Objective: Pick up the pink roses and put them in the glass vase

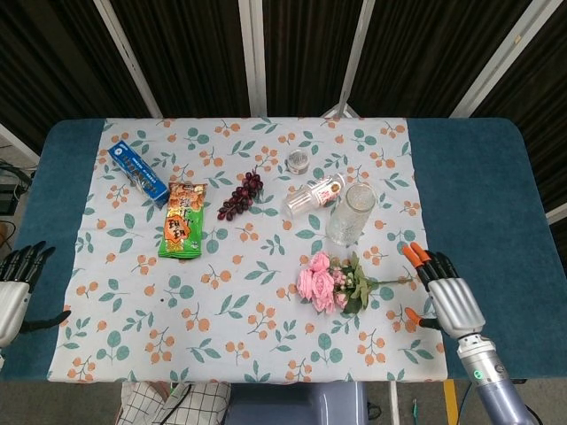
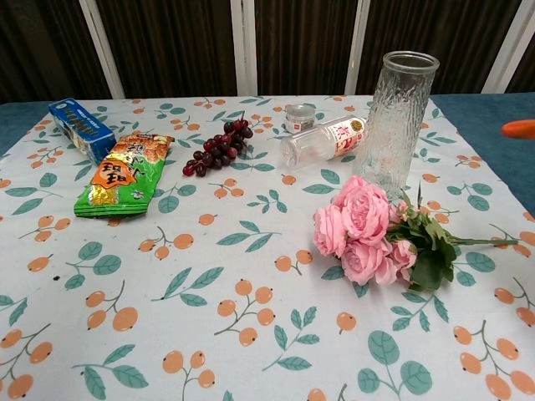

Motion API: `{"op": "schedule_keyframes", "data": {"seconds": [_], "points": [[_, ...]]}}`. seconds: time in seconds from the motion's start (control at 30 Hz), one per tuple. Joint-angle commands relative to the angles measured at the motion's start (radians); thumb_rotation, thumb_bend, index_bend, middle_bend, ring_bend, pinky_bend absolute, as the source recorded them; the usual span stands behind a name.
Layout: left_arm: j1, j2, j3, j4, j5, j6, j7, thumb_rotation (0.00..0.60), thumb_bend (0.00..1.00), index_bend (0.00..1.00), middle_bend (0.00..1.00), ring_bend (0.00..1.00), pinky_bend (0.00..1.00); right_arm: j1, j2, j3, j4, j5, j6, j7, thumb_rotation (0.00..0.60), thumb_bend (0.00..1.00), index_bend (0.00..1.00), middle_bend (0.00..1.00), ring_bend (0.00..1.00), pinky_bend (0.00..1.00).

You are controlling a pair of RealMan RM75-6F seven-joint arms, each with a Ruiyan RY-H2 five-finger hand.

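I have the right hand hovering with its orange-tipped fingers spread and holding nothing, just right of the rose stems. The pink roses lie flat on the tabletop, blooms pointing left, stems toward my right hand. The glass vase stands upright just behind them. My left hand sits at the far left edge, dark fingers apart, holding nothing. In the chest view only one orange fingertip shows at the right edge.
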Motion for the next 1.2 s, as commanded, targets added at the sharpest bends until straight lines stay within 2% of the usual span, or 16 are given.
{"op": "schedule_keyframes", "data": {"seconds": [0.03, 0.13, 0.47, 0.67, 0.83, 0.93, 1.1, 1.2], "points": [[0.000, 0.002, -0.001, -0.001, -0.006, -0.004, -0.006, 0.600, 0.00, 0.00, 0.00, 0.00, 0.00, 0.049, -0.064, 0.018, -0.003, 0.060, -0.070, -0.026, 0.600, 0.29, 0.00, 0.00, 0.00, 0.00], [-0.002, 0.004, -0.001, -0.002, -0.009, -0.010, -0.013, 0.600, 0.00, 0.00, 0.00, 0.00, 0.00, 0.080, -0.127, 0.025, 0.038, 0.053, -0.090, -0.050, 0.600, 0.29, 0.00, 0.00, 0.00, 0.00], [-0.006, 0.013, 0.002, -0.007, -0.011, -0.026, -0.033, 0.600, 0.00, 0.00, 0.00, 0.00, 0.00, 0.137, -0.240, 0.031, 0.111, 0.102, -0.155, -0.106, 0.600, 0.29, 0.00, 0.00, 0.01, 0.00], [-0.009, 0.018, 0.004, -0.010, -0.013, -0.036, -0.040, 0.600, 0.00, 0.00, 0.00, 0.00, 0.00, 0.163, -0.298, 0.046, 0.161, 0.132, -0.170, -0.118, 0.600, 0.29, 0.01, 0.12, 0.11, 0.00], [-0.011, 0.022, 0.005, -0.012, -0.017, -0.045, -0.044, 0.600, 0.00, 0.00, 0.00, 0.00, 0.00, 0.183, -0.336, 0.049, 0.205, 0.148, -0.185, -0.119, 0.600, 0.29, 0.06, 0.16, 0.17, 0.00], [-0.012, 0.023, 0.006, -0.014, -0.017, -0.046, -0.043, 0.600, 0.00, 0.00, 0.00, 0.00, 0.00, 0.192, -0.356, 0.052, 0.224, 0.148, -0.184, -0.111, 0.600, 0.29, 0.14, 0.23, 0.24, 0.06], [-0.013, 0.024, 0.005, -0.016, -0.022, -0.049, -0.043, 0.600, 0.00, 0.00, 0.00, 0.00, 0.00, 0.198, -0.364, 0.044, 0.232, 0.117, -0.171, -0.079, 0.600, 0.29, 0.40, 0.46, 0.49, 0.28], [-0.013, 0.024, 0.006, -0.016, -0.021, -0.050, -0.041, 0.600, 0.00, 0.00, 0.00, 0.00, 0.00, 0.196, -0.347, 0.040, 0.202, 0.100, -0.156, -0.066, 0.600, 0.29, 0.48, 0.51, 0.53, 0.32]]}}
